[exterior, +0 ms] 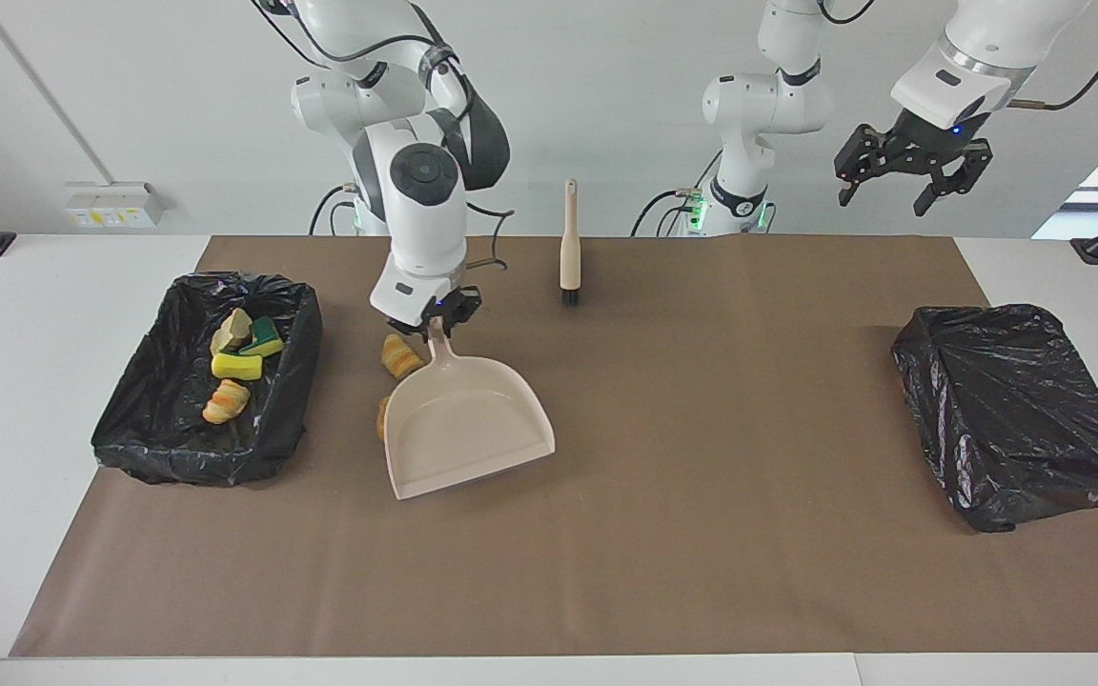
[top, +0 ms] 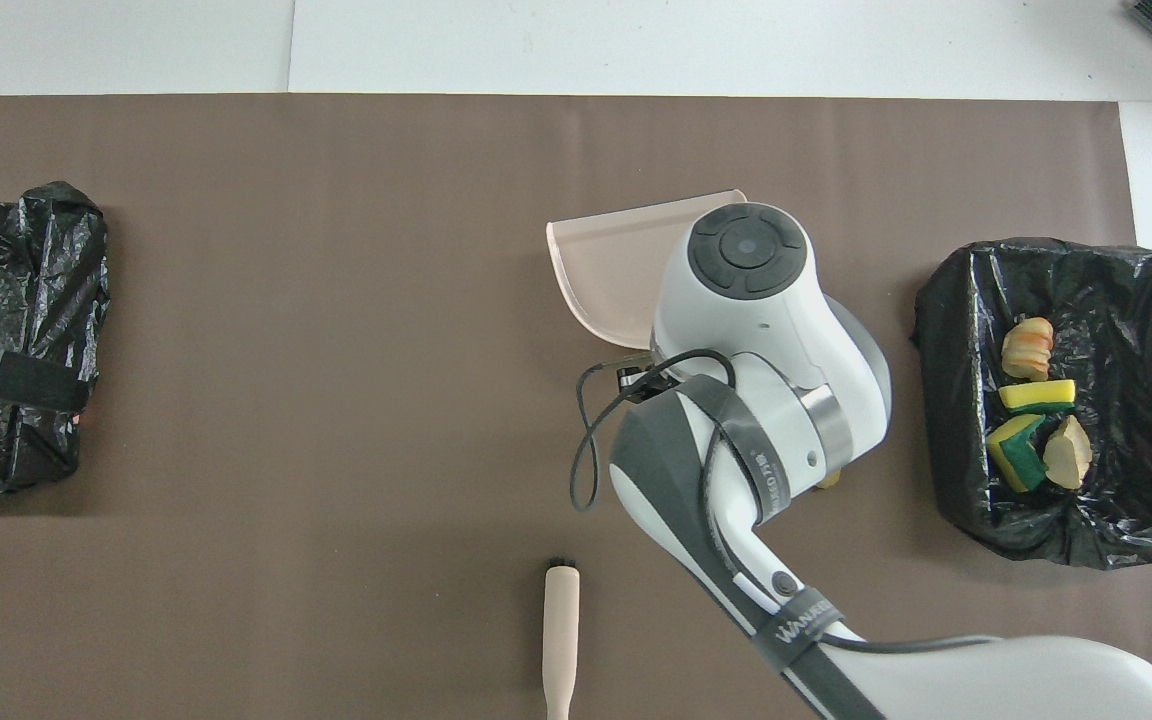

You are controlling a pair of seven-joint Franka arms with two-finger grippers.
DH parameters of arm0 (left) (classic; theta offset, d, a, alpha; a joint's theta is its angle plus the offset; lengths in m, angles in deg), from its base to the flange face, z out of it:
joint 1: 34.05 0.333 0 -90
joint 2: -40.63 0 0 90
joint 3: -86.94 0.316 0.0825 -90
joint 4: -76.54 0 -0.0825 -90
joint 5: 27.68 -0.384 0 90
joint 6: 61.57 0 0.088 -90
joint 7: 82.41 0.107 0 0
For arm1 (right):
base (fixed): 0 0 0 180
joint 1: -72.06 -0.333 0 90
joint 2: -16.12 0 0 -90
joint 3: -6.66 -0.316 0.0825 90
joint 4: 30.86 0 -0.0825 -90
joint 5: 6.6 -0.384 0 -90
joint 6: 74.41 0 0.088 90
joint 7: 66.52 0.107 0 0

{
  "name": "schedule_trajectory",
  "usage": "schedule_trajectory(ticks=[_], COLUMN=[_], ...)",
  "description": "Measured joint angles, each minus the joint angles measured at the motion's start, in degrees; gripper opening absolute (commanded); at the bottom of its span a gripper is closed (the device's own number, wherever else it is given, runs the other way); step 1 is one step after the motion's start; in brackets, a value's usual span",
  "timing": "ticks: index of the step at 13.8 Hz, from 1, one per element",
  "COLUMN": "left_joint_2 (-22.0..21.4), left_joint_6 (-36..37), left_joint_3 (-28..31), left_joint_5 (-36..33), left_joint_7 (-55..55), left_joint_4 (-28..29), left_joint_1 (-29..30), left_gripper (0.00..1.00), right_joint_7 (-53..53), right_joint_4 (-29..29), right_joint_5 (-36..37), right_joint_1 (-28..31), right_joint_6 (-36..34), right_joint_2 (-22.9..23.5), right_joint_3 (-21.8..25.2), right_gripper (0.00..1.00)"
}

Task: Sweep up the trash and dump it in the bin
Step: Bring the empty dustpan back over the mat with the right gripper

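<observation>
- Facing view clearly shows golden-brown bread-like lumps beside the beige plastic dustpan, on the brown surface.
- Right tool clenched on the dustpan's handle.
- Left tool released, raised over the surface's corner.

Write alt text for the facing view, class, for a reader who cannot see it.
The right gripper holds an empty beige dustpan by its handle beside two bread-like scraps on the brown mat. Four scraps lie in the nearby black-lined bin; the left gripper waits raised.
</observation>
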Motion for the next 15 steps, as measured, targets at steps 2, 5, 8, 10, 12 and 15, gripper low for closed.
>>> schedule_trajectory(ticks=[2, 5, 8, 10, 12, 15], left_joint_2=[0.8, 1.2, 1.2, 1.2, 1.2, 1.2], left_joint_6=[0.0, 0.0, 0.0, 0.0, 0.0, 0.0], left_joint_3=[0.0, 0.2, 0.1, 0.1, -0.1, -0.3], left_joint_5=[0.0, 0.0, 0.0, 0.0, 0.0, 0.0], left_joint_7=[0.0, 0.0, 0.0, 0.0, 0.0, 0.0], left_joint_4=[-0.7, -1.2, -1.4, -1.5, -1.5, -1.7], left_joint_1=[0.0, 0.6, 1.4, 1.4, 1.4, 1.2], left_gripper=[1.0, 1.0, 1.0, 1.0, 1.0, 1.0], right_joint_7=[7.1, 8.9, 8.8, 8.7, 7.0, 4.7], right_joint_4=[-3.3, -5.6, -6.0, -6.0, -6.0, -6.1], right_joint_5=[-1.1, -1.9, -3.4, -3.6, -3.6, -3.6], right_joint_1=[-3.1, -4.1, -4.0, -4.3, -4.8, -4.8], right_joint_6=[4.4, 6.6, 6.6, 7.1, 7.2, 7.2], right_joint_2=[5.3, 9.6, 9.7, 10.2, 10.7, 10.7], right_joint_3=[0.0, 0.1, 0.4, 0.3, 0.3, 0.3], right_gripper=[0.0, 0.0, 0.0, 0.0, 0.0, 1.0])
